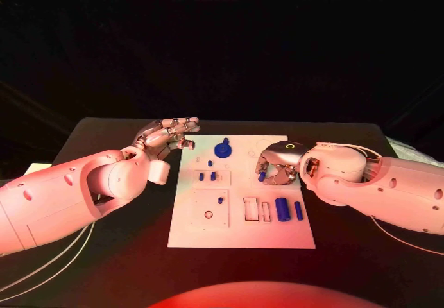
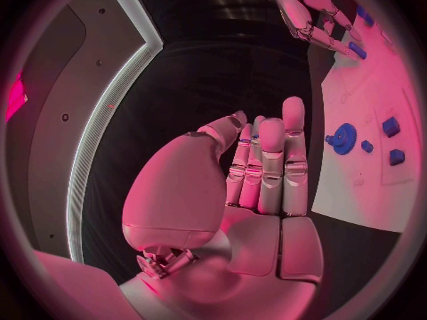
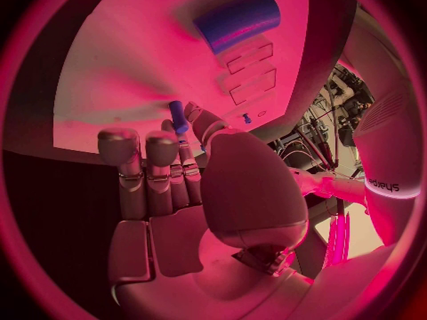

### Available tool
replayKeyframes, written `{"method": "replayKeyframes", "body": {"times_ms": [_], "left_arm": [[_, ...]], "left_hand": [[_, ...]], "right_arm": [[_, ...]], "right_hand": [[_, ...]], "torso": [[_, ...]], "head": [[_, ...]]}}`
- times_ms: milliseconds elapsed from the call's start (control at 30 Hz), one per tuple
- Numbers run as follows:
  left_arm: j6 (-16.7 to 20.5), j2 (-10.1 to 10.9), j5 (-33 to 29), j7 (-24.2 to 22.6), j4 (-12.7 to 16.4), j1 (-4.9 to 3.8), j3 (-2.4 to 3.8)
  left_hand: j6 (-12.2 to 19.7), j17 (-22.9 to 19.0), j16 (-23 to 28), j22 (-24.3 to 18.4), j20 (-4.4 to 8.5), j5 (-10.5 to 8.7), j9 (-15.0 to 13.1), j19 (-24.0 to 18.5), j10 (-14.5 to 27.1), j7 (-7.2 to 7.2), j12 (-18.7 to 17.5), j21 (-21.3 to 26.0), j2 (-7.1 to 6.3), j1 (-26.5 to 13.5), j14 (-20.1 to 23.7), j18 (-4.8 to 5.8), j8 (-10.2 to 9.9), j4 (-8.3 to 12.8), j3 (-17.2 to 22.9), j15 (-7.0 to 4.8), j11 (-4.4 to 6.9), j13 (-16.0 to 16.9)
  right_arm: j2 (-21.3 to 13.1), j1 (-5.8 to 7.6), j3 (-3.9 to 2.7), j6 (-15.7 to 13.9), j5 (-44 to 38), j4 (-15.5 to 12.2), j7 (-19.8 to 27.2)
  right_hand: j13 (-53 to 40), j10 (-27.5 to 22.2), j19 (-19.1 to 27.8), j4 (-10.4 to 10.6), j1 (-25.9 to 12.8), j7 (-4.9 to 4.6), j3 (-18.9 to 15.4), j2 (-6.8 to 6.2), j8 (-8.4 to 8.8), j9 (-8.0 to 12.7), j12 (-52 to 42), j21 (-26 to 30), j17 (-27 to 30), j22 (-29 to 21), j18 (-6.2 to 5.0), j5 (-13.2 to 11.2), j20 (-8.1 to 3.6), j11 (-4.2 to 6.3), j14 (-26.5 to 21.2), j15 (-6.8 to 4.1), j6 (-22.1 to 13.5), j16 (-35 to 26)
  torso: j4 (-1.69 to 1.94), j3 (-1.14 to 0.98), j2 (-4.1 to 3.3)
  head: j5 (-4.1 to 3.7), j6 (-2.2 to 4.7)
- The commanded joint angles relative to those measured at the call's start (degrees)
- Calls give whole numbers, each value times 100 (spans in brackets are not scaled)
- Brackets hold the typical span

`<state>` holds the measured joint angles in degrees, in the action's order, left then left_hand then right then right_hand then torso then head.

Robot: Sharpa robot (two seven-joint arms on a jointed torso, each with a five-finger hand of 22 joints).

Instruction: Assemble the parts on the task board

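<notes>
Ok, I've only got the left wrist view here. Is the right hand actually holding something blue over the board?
Observer: Yes. The right hand pinches a small blue peg between thumb and a finger, above the task board.
Operator: What lies on the board's near side?
Observer: A thick blue cylinder and a slimmer blue cylinder lie side by side, just right of two rectangular slots.
Operator: And where is my left hand?
Observer: The left hand hovers open, holding nothing, beside the board's far left corner.
</notes>
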<state>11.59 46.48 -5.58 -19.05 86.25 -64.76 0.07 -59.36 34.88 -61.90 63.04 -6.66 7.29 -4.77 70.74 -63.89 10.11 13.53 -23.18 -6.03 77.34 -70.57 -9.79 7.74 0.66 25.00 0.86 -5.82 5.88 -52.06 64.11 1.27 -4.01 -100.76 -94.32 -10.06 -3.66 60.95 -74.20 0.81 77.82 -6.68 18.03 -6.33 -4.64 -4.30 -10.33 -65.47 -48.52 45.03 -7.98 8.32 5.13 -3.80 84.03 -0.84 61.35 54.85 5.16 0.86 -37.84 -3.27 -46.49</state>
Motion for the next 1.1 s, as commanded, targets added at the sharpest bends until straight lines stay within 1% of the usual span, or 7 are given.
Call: {"method": "replayKeyframes", "body": {"times_ms": [33,300,433,600,867,1000,1100], "left_arm": [[-120,-4,36,-19,3,1,2],[-132,-6,36,-9,3,1,2],[-135,-4,36,-7,3,1,2],[-135,-2,36,-5,5,1,2],[-131,0,37,-1,-2,2,2],[-129,-6,37,0,-5,2,1],[-131,-12,37,0,-6,2,1]], "left_hand": [[45,-5,14,-6,4,24,6,35,48,7,26,40,22,41,8,-60,24,6,-33,13,-3,9],[48,-19,19,-10,3,24,6,37,54,9,33,44,26,42,14,-59,28,8,-38,14,-5,10],[48,-19,19,-10,3,24,6,37,54,9,33,44,26,42,14,-59,28,8,-38,14,-5,10],[48,-19,19,-10,3,24,6,37,54,9,33,44,26,42,14,-59,28,8,-38,14,-5,10],[48,-19,19,-10,3,24,6,37,54,9,33,44,26,42,14,-59,28,8,-38,14,-5,10],[48,-19,19,-10,3,24,6,37,54,9,33,44,26,42,14,-59,28,8,-38,14,-5,10],[51,-20,19,-13,2,24,7,37,59,10,38,48,29,43,15,-59,30,9,-41,16,-6,11]], "right_arm": [[29,-14,0,-23,-53,32,58],[76,-33,0,-81,-47,99,59],[89,-44,0,-287,-95,120,11],[77,-49,-1,-609,-172,120,-4],[-96,-22,-24,-918,46,-112,22],[-271,74,-50,-980,322,-382,18],[-350,129,-59,-1001,484,-592,28]], "right_hand": [[6,88,-29,11,-3,-3,57,78,-24,-10,-35,1,10,4,8,-46,2,-3,38,-5,83,-31],[-4,351,-64,39,27,13,206,115,-85,-40,-70,-33,-28,57,16,-98,-11,22,52,-25,299,20],[-11,594,-152,-32,212,31,472,288,-166,-88,-89,-156,-186,248,48,-422,-48,61,92,-74,494,182],[-15,745,-170,-167,378,1,813,392,-180,-113,-54,-203,-206,306,57,-521,-75,76,82,-88,539,216],[-19,814,-180,-276,381,-29,1059,308,-167,-128,18,-249,-236,362,66,-520,-82,65,73,-87,537,257],[-19,813,-179,-295,366,-39,1092,274,-162,-130,38,-256,-244,369,66,-517,-82,59,72,-85,533,268],[-19,812,-182,-301,355,-45,1104,258,-159,-130,48,-263,-249,379,67,-514,-81,55,71,-84,531,274]], "torso": [[-5,2,1],[-2,5,3],[-2,5,6],[1,7,4],[1,7,7],[-15,7,14],[-11,5,12]], "head": [[1,-10],[-5,-32],[-6,-36],[-12,-44],[-16,-32],[-8,-20],[-14,-16]]}}
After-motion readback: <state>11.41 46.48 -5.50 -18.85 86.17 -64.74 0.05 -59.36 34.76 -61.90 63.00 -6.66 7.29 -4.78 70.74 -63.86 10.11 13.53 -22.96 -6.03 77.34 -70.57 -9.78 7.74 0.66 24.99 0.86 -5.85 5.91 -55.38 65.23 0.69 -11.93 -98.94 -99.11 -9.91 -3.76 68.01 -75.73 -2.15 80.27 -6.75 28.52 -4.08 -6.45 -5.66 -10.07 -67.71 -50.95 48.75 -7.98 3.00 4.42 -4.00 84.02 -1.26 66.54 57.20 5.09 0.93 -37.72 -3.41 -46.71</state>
